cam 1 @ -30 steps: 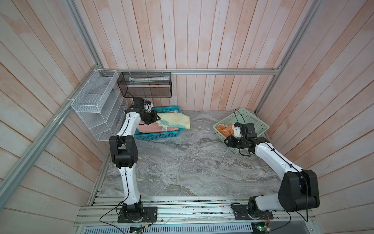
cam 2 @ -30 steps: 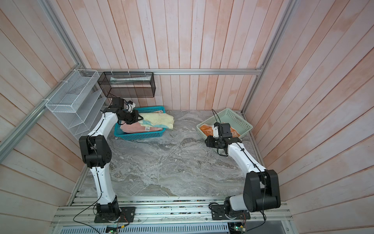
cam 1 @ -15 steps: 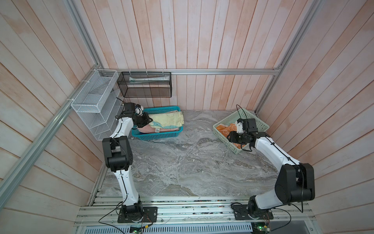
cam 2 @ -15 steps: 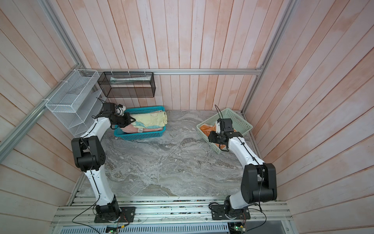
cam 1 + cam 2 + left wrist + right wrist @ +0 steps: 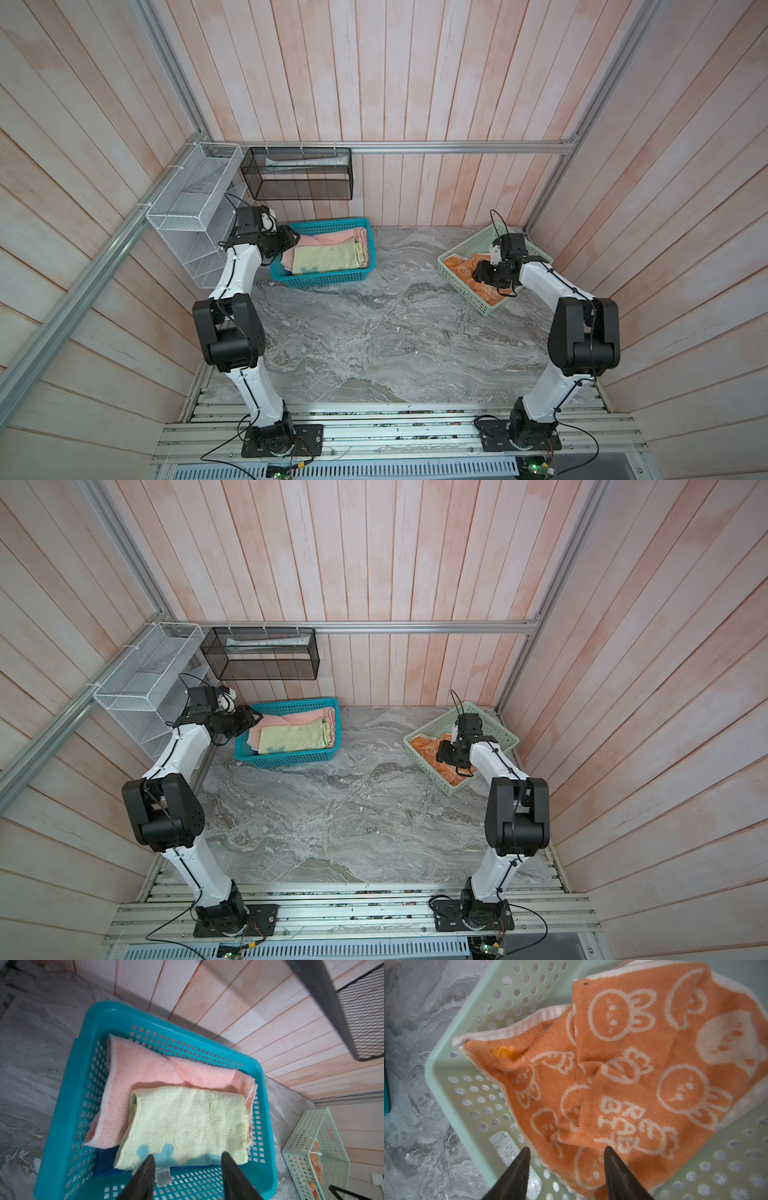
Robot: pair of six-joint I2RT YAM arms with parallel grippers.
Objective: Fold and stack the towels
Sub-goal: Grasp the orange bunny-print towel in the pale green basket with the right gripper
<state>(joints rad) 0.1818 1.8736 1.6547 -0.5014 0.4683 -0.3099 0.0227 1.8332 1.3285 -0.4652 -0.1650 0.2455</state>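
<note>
Folded towels lie stacked in the teal basket [image 5: 324, 280]: a pale yellow towel [image 5: 187, 1122] on top, a salmon pink towel [image 5: 141, 1072] under it, and a blue towel [image 5: 106, 1162] showing at the bottom. My left gripper [image 5: 188, 1155] hangs open at the basket's left end, just off the yellow towel's edge, holding nothing. The orange towel [image 5: 633, 1064] with white rabbits lies crumpled in the pale green tray [image 5: 446, 1064]. My right gripper [image 5: 567, 1148] is open just above that towel's near edge. In both top views the left gripper [image 5: 293, 241] and right gripper [image 5: 478, 272] are over their containers.
A white wire rack [image 5: 195, 208] is fixed to the left wall close behind my left arm. A black mesh basket [image 5: 297, 174] hangs on the back wall above the teal basket. The grey marble tabletop [image 5: 374, 332] stretches between the two containers. Wooden walls close in three sides.
My left gripper opened, let go of the yellow towel and drew back to the basket's left end. My right gripper moved further over the green tray and opened wider.
</note>
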